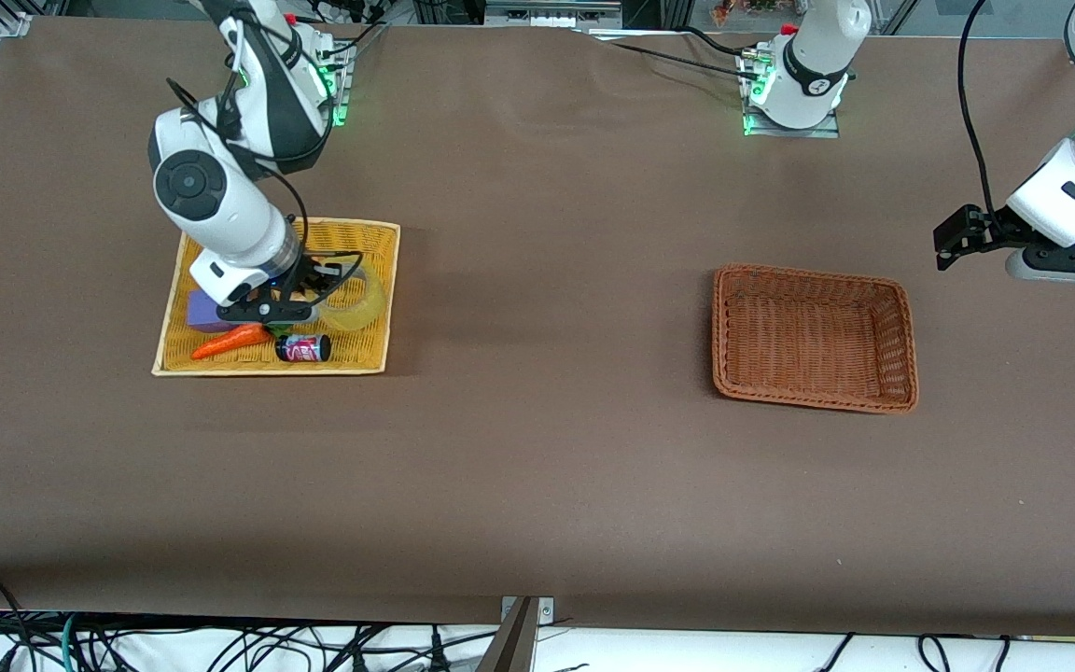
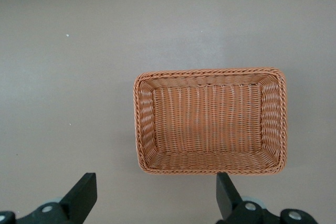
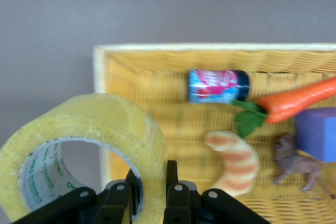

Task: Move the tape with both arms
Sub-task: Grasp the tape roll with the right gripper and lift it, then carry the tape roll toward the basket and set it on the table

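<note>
Nearest the front camera in the yellow tray [image 1: 365, 364] lie a small can [image 1: 303, 348] with a pink and blue label and, beside it, a toy carrot [image 1: 230, 341] with green leaves. A purple block [image 1: 204, 311] sits just farther back, and the right wrist view also shows a striped croissant toy [image 3: 235, 161] and a small brown animal figure [image 3: 295, 167] in the tray.

The right gripper [image 1: 300, 297] is over the tray, its fingers [image 3: 173, 187] pinched on the wall of the tape [image 1: 354, 301], one inside the hole and one outside. The tape is a thick ring of glossy, translucent yellow, its inner core pale with green print, held roughly flat above the tray.

Toward the left arm's end of the table stands a brown wicker basket [image 1: 905, 336]. The left gripper [image 1: 957, 238] waits in the air over the bare table by that end, fingers [image 2: 84, 195] spread apart and holding nothing.
</note>
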Available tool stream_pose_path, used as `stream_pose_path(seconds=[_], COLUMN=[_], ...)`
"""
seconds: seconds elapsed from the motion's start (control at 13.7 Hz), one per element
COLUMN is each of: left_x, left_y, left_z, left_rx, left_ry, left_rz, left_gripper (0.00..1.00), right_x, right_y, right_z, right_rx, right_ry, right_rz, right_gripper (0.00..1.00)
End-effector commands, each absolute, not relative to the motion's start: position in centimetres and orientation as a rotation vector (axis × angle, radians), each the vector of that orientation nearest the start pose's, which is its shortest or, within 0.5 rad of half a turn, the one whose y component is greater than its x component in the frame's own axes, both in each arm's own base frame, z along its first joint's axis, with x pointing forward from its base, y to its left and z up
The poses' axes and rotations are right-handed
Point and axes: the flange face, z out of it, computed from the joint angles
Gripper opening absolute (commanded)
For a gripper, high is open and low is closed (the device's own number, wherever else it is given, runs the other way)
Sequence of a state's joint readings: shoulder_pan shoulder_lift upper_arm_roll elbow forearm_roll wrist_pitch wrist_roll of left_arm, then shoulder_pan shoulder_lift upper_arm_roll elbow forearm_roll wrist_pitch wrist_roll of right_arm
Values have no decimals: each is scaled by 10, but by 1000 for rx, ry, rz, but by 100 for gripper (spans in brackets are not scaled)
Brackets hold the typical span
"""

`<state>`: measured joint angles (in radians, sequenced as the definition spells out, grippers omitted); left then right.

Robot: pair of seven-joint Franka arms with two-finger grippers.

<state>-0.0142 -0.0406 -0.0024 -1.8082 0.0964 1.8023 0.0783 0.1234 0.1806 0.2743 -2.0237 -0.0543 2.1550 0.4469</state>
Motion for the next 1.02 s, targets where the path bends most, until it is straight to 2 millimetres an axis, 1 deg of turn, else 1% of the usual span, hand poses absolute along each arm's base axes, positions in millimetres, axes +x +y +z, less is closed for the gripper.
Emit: stream_pose_path(seconds=[0.0, 0.22, 0.37, 0.51, 0.66, 0.8, 0.88, 0.95], left_x=[556, 556, 556, 556, 556, 556, 556, 556], left_y=[0, 0, 0, -1, -1, -1, -1, -1], left_z=[559, 559, 559, 559, 559, 559, 559, 560], left_rx=[-3063, -3063, -3063, -3063, -3063, -3063, -3063, -3063], left_ry=[194, 194, 194, 196, 196, 196, 196, 196], left_rz=[-44, -44, -44, -45, -45, -45, -45, -47], left_gripper=[100, 100, 100, 100, 100, 100, 100, 100], right_x=[543, 536, 532, 524, 512, 502, 499, 497], right_y=[304, 407, 457, 487, 512, 528, 533, 534], right_z=[369, 366, 356, 329, 302, 272, 260, 247], right_rx=[-3110, -3045, -3007, -3001, -3010, -3007, -3003, -3008], right_ry=[161, 354, 429, 462, 437, 411, 403, 406], right_rz=[54, 43, 60, 102, 136, 157, 160, 174], right_gripper=[0, 0, 0, 0, 0, 0, 0, 0])
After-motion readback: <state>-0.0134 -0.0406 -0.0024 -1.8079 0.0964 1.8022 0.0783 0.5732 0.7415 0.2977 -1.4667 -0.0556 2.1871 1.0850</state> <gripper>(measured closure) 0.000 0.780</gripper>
